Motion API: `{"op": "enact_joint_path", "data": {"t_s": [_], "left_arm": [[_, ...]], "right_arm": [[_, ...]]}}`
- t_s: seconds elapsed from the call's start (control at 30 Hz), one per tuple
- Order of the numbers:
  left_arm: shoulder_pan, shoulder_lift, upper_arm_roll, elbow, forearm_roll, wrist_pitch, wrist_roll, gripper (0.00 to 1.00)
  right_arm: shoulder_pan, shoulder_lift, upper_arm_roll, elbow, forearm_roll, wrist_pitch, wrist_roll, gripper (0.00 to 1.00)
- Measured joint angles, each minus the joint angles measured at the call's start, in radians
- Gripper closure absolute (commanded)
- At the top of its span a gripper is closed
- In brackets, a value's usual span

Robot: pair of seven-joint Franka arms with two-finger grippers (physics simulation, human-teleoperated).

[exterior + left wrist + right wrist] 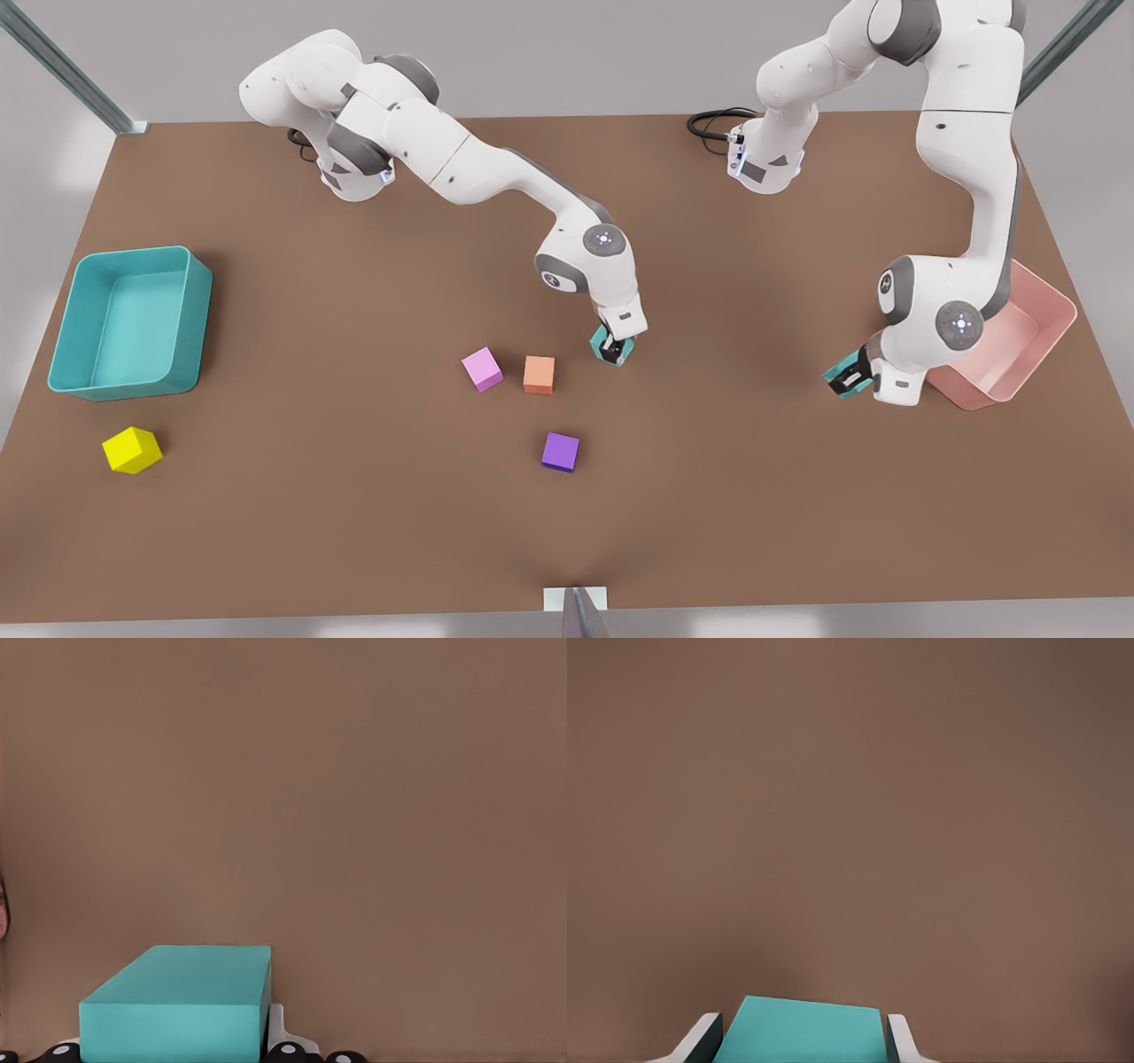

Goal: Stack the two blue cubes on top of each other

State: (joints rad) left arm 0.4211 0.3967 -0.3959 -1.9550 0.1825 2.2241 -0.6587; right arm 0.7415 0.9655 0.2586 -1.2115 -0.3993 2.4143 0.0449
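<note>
Cubes of teal colour are both in the claws, well apart from each other. The first cube (pixel 623 355) (pixel 802 1032) is near the middle of the worktop (pixel 354 532), and the right gripper (pixel 613 347) (pixel 802 1041) is clamped on it, with one finger (pixel 700 1041) on each side. Just beside it, toward the front view's left, lie an orange cube (pixel 539 374) and a pink cube (pixel 482 369). A purple cube (pixel 561 452) lies nearer to the front edge.

The second cube (pixel 835 377) (pixel 177 1001) is close to the right edge as the front view shows it. The left gripper (pixel 849 377) is closed on it, just beside a pink bin (pixel 1054 306).

A teal bin (pixel 199 301) stands at the opposite edge, and a yellow cube (pixel 132 449) lies in front of it. Nothing lies on the worktop between the two grippers.
</note>
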Motion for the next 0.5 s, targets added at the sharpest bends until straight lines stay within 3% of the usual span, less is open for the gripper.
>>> {"op": "enact_joint_path", "data": {"t_s": [0.5], "left_arm": [[-0.009, -0.010, -0.001, 0.013, 0.002, -0.063, 0.001, 0.36]], "right_arm": [[-0.002, 0.048, -0.028, -0.010, -0.051, 0.115, 0.055, 0.00]]}}
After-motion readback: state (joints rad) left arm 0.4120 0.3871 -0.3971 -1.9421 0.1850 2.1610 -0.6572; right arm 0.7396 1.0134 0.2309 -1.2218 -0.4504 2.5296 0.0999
